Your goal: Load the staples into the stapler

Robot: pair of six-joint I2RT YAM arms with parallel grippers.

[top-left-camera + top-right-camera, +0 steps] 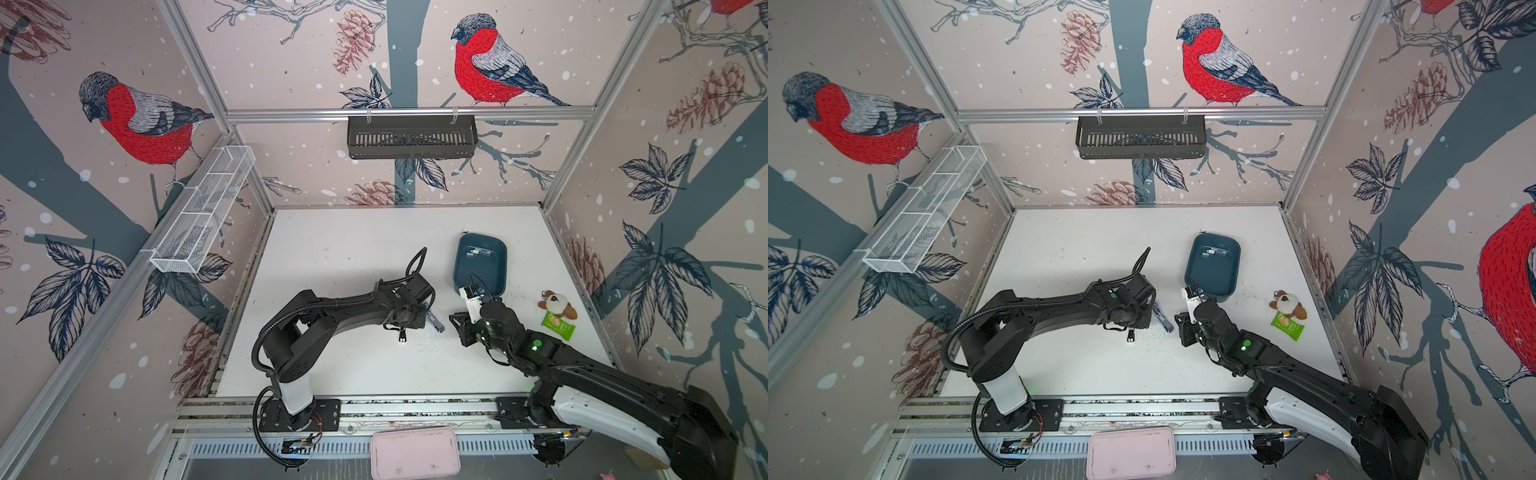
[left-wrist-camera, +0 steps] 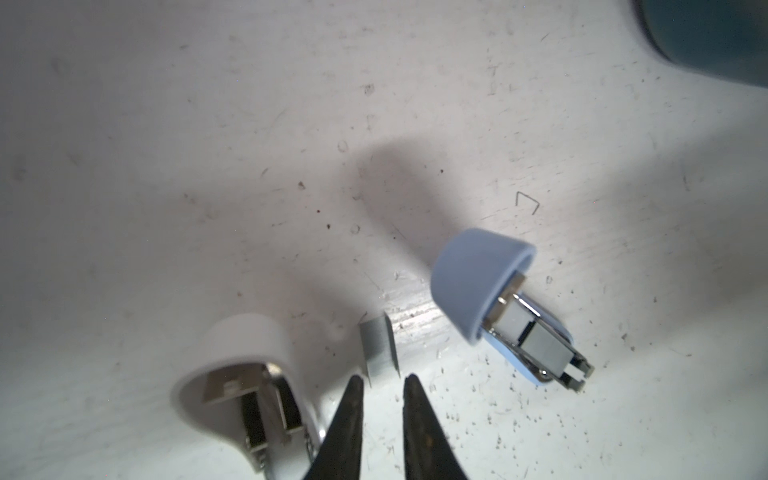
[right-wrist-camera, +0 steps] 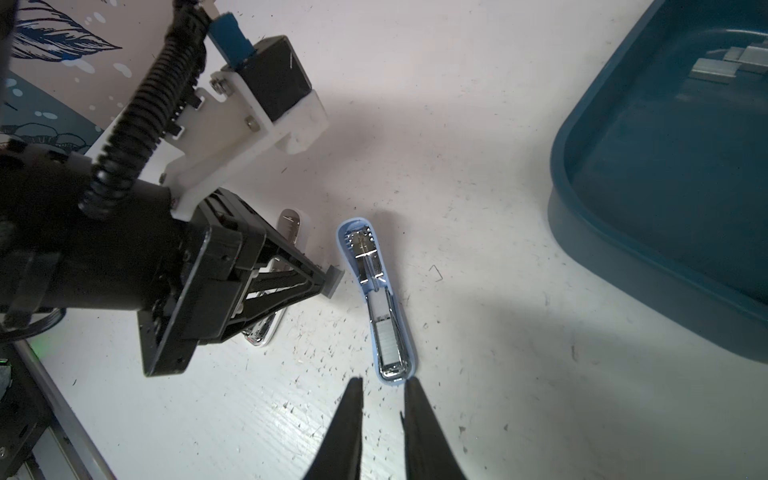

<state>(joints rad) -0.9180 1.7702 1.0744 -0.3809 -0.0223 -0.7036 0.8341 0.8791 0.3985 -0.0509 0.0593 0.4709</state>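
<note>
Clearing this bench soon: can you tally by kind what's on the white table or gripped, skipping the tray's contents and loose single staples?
Open plastic staplers: 2, the light blue stapler and the white stapler
Silvery metal staple strip, in the left gripper: 1
Dark teal plastic tray: 1
Brown-and-white plush toy: 1
Green printed packet: 1
Total: 6

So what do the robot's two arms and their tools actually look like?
The left arm and right arm are black jointed links, each with a white section near its base and small green lights. A ribbed black cable hose runs along the left arm. The left tool and right tool each end in two slim, tapering black fingers.
</note>
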